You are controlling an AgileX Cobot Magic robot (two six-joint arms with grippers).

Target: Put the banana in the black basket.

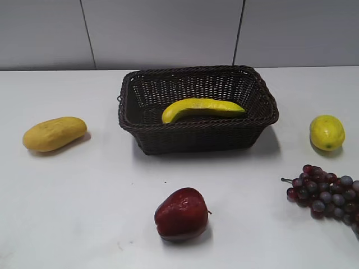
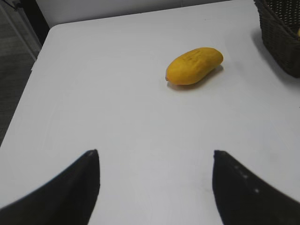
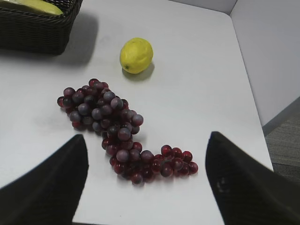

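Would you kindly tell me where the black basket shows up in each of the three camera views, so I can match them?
Exterior view: the black basket sits centre, toward the back of the table, with the banana inside.
Left wrist view: only its corner shows at the upper right edge.
Right wrist view: its corner fills the upper left, a bit of banana showing.
Shared landmark: the basket's braided rim, seen in all three.

White surface (image 1: 101, 224): stubby yellow-orange oval fruit (image 1: 54, 134) at 9 o'clock; dark red apple (image 1: 182, 214) at 6 o'clock, stem pointing right; round yellow lemon (image 1: 326, 133) at 3 o'clock; bunch of purple-red grapes (image 1: 327, 193) at 4 o'clock, near the lemon. All lie well apart.
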